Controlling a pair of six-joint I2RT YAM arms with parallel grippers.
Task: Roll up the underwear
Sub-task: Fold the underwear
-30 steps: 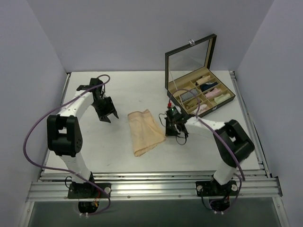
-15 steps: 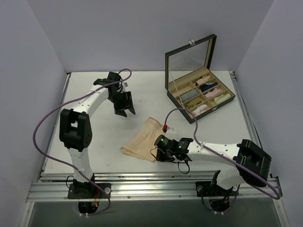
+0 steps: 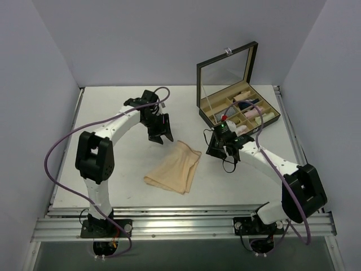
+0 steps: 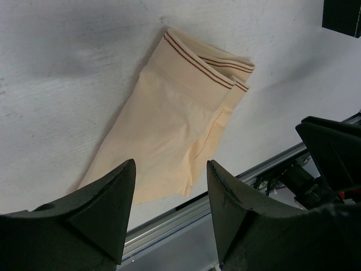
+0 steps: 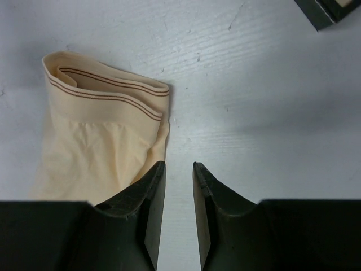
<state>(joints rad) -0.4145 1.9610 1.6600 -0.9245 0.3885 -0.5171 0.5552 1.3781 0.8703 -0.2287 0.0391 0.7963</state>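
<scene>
Right pincer has swung back from the near edge. Its jaws are narrowly apart and empty, with the underwear flat on the worktop just to its left. Left pincer gapes wide nearby.

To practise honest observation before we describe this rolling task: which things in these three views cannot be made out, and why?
- Top view: the cloth rolls in the box are too small to tell apart; the right arm covers its near corner.
- Left wrist view: the left tool covers part of the underwear's near edge.
- Right wrist view: the right tool hides the underwear's lower part; the frame edge cuts the box to a corner.
</scene>
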